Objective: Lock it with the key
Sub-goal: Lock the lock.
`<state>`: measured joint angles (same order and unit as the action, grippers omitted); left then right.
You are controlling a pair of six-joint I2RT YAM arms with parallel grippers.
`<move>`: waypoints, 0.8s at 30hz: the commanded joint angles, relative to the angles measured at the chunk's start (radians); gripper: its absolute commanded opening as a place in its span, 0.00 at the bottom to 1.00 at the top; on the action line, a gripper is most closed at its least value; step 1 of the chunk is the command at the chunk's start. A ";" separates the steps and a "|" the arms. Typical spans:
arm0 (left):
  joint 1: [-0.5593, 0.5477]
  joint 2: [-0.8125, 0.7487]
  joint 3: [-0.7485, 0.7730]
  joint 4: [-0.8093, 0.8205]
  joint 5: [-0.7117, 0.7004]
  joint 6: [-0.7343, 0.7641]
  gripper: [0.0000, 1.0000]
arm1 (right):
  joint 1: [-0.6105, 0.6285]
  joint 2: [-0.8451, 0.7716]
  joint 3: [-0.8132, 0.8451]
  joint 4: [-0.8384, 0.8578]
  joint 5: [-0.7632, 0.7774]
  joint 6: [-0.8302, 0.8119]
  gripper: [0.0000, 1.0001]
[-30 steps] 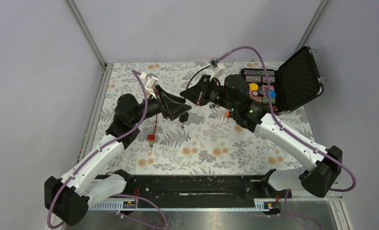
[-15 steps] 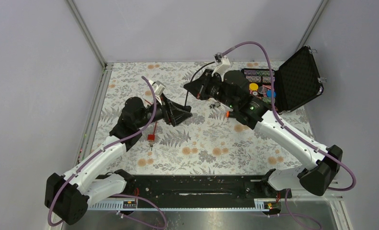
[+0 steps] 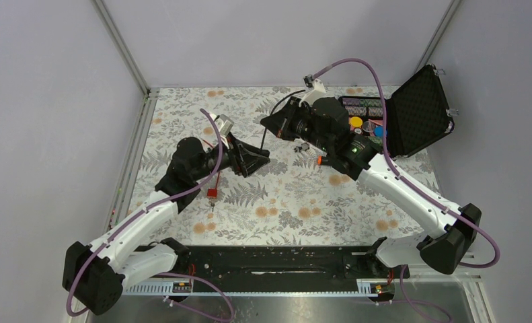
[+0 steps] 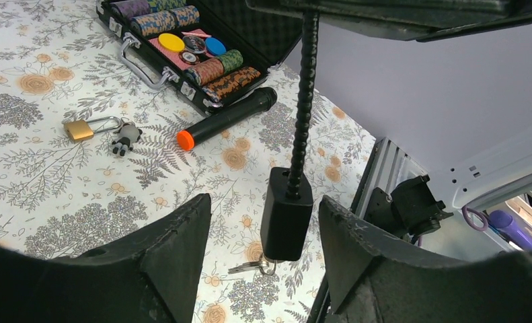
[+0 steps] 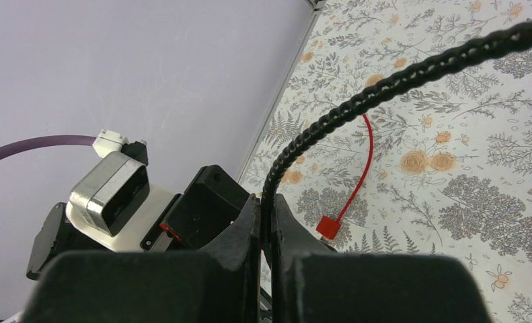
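Observation:
A black ribbed cable (image 5: 397, 81) runs down to a small black lock block (image 4: 286, 214) that hangs in the air. My right gripper (image 5: 266, 202) is shut on the cable above it, at the centre back of the top view (image 3: 271, 124). Under the block a silvery key on a ring (image 4: 257, 266) sticks out. My left gripper (image 4: 264, 199) is open, its fingers (image 4: 182, 235) standing either side of the block without touching it.
A red cable lock with a red block (image 3: 212, 193) lies left of centre. A brass padlock (image 4: 79, 129) and a small grey-and-black toy figure (image 4: 124, 138) lie near a black cylinder with an orange end (image 4: 226, 118). An open case of poker chips (image 3: 418, 114) stands at the back right.
My right gripper has carried the cable a little toward the back. My left gripper has turned and moved down a little, and the block now hangs between its fingers.

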<state>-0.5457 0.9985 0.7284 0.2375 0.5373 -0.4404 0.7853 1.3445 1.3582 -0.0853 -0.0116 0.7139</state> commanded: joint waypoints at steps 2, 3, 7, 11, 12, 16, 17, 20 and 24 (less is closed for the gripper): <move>-0.012 0.015 0.024 0.073 -0.001 0.022 0.54 | -0.003 -0.004 0.047 0.031 0.015 0.041 0.00; -0.016 0.019 0.025 0.077 0.000 0.023 0.50 | -0.003 -0.004 0.045 0.031 0.015 0.047 0.00; -0.022 0.031 0.021 0.076 0.000 0.028 0.16 | -0.005 -0.006 0.039 0.031 -0.014 0.073 0.00; -0.022 0.022 0.022 0.073 -0.040 0.028 0.00 | -0.006 -0.003 0.032 0.018 -0.027 0.075 0.08; -0.022 0.017 0.026 0.066 -0.058 0.033 0.00 | -0.009 -0.004 0.028 0.012 -0.031 0.069 0.21; -0.022 0.002 0.074 -0.045 -0.143 0.083 0.00 | -0.030 -0.047 -0.034 0.010 -0.040 0.010 0.76; -0.022 -0.002 0.092 -0.092 -0.161 0.098 0.00 | -0.043 -0.068 -0.056 0.009 -0.042 -0.003 0.80; -0.022 -0.014 0.140 -0.211 -0.194 0.145 0.00 | -0.103 -0.142 -0.121 0.004 -0.045 -0.068 0.83; -0.022 -0.036 0.217 -0.403 -0.196 0.218 0.00 | -0.170 -0.223 -0.129 -0.066 -0.021 -0.244 0.79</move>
<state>-0.5694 1.0153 0.8314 -0.0174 0.3840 -0.3214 0.6678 1.2224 1.2171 -0.1192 -0.0490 0.6575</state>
